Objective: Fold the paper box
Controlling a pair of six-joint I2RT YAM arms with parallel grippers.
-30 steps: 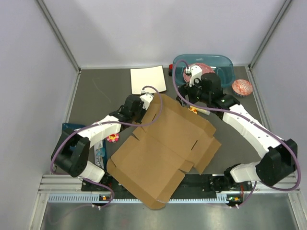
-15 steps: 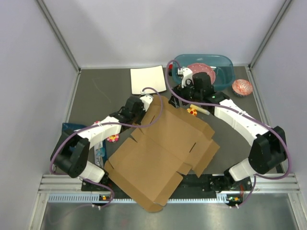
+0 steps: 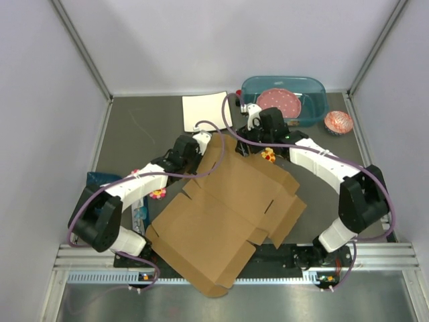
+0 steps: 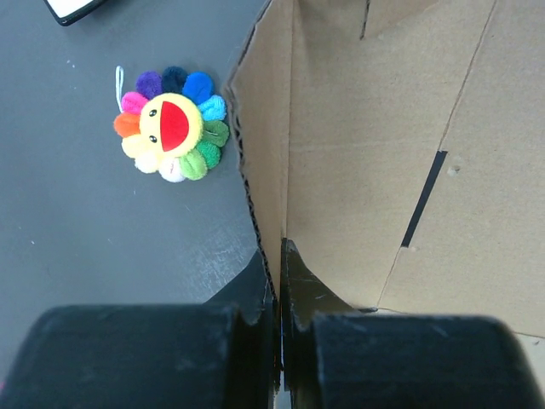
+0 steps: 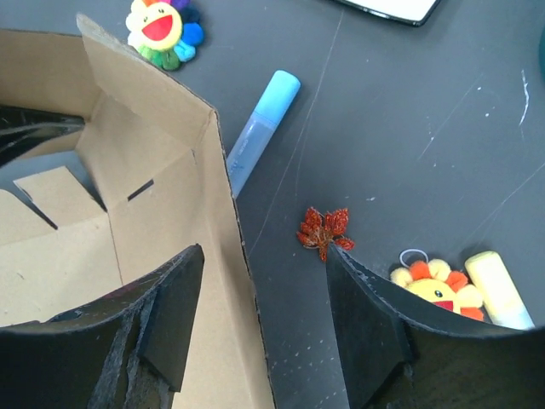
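The left gripper [image 4: 277, 290] is clamping one of the mostly unfolded paper box's [image 3: 221, 215] raised walls, the right gripper [image 5: 264, 256] straddling another, jaws apart.

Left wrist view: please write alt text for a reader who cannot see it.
The left arm's black fingers pinch the raised edge of a brown paper box wall. Beside it on the grey table lies a rainbow-petalled flower plush with a yellow face.
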